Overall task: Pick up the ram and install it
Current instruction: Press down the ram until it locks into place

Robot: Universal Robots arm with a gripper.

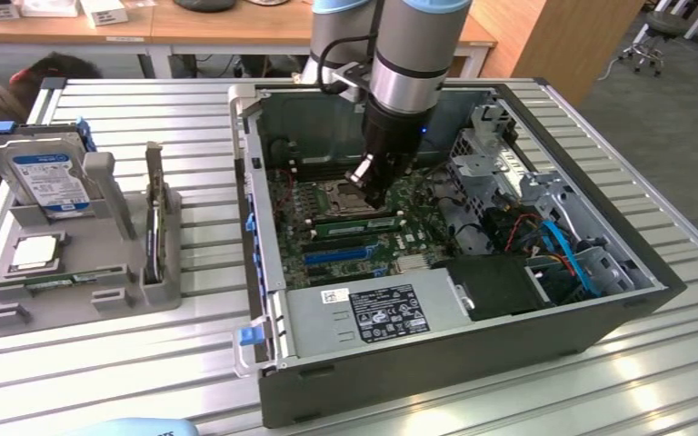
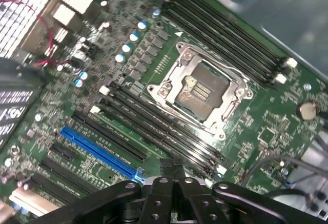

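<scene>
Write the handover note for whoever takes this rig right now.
Gripper: jaws shut, nothing seen in them, low over the motherboard, beside the long black slots.
Ram: what looks like the green stick lies in the grey tray at the exterior view's left, apart from the gripper.
Done: nothing that shows.
Left: ram not picked up, not installed.

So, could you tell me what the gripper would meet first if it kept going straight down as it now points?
Probably the black memory slots on the motherboard, right beside the processor socket. The gripper, jaws shut, points at them; how much gap remains is unclear.
</scene>
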